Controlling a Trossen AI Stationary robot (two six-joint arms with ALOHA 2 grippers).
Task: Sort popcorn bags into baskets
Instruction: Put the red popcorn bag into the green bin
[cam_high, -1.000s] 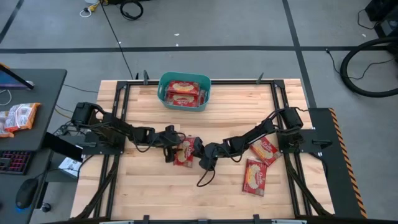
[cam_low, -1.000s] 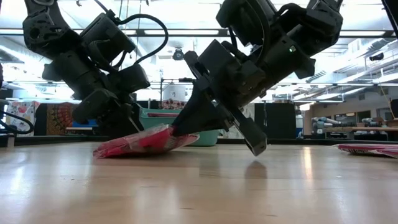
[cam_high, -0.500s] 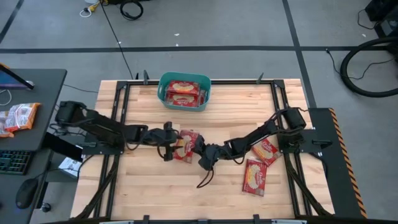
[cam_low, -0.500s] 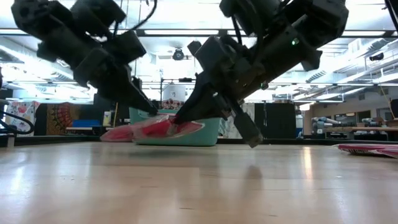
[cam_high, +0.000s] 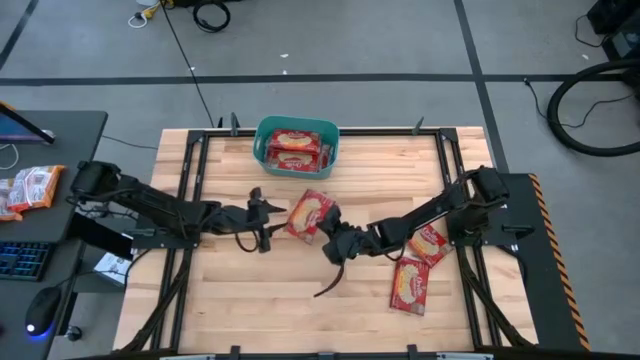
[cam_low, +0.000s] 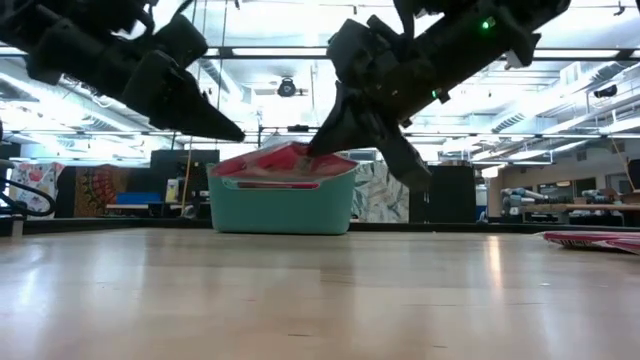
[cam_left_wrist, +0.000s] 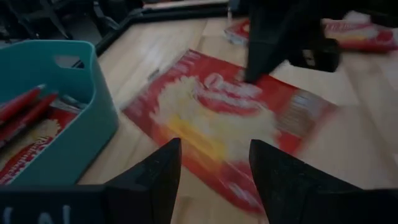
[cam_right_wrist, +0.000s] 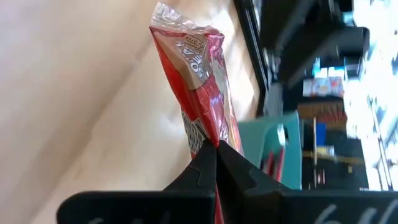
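A red popcorn bag (cam_high: 310, 213) with a cream-yellow picture hangs above the table's middle, with my right gripper (cam_high: 330, 228) shut on it. In the low view it floats in front of the teal basket (cam_low: 283, 205). My left gripper (cam_high: 266, 218) stands open just left of the bag, touching nothing; in its wrist view the bag (cam_left_wrist: 230, 118) lies beyond its spread fingers. The basket (cam_high: 263, 150) stands at the far middle with red bags (cam_high: 297, 148) inside. Two more popcorn bags (cam_high: 426, 242) (cam_high: 410, 283) lie flat at the right. My right gripper pinches the bag's right-hand edge (cam_right_wrist: 208, 134) between its two shut fingers. The fingers come slanting down from the table's right. The bag is lifted clear of the table and reaches out from the fingertips toward the left, its free end (cam_low: 225, 168) a little lower.
A black frame (cam_high: 190, 170) runs around the tabletop. A dark cable (cam_high: 335, 280) sticks out from my right arm's wrist toward the near side. Bare wood stretches across the near half. A desk (cam_high: 40, 200) with orange-white packets and a keyboard stands left of the table.
My right gripper has risen with the bag, which lay on the table a second ago and now hangs clear, a little farther toward the basket. My left gripper has pulled up and back toward the table's left, away from the bag, tipping closer to level.
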